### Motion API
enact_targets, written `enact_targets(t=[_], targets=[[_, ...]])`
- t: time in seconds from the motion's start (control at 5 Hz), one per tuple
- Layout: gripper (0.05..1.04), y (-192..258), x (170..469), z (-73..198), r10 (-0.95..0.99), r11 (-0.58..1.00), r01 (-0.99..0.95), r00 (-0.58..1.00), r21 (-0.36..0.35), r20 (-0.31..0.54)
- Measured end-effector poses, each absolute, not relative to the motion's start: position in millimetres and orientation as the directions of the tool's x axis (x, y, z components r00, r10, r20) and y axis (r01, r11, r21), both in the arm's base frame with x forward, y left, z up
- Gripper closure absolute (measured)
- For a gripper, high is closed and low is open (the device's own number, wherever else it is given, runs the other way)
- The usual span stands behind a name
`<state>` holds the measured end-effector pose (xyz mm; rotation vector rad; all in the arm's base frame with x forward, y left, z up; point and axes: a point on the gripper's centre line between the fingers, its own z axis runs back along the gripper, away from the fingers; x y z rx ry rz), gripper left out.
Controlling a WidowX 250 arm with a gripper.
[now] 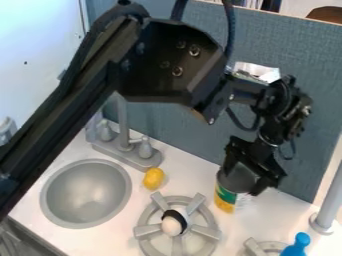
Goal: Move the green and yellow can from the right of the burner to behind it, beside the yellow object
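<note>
White counter (pixel 192 176), gripper (pixel 242 181) wide across a can (pixel 229 194), seemingly against its sides.

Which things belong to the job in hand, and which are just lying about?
In hand:
- gripper, at the can's top
- can, green-and-yellow label

Lying about:
- yellow object near the sink
- pale round object on the burner
- blue object

The can (pixel 229 190), grey above a green-and-yellow label, is roughly upright at my pincer (pixel 244 180). It sits right of the stove's larger burner (pixel 208 220).
</note>
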<state>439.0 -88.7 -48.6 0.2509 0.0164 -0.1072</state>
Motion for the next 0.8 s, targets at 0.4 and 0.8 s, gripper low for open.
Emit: enact_targets(t=[0.4,0.8], targets=[[0.083,-52,451,-50,-0.030,0.967,0.038,0.999,0.253,-0.036],[0.083,-36,456,-55,0.057,0.964,-0.043,0.997,0.263,-0.048]])
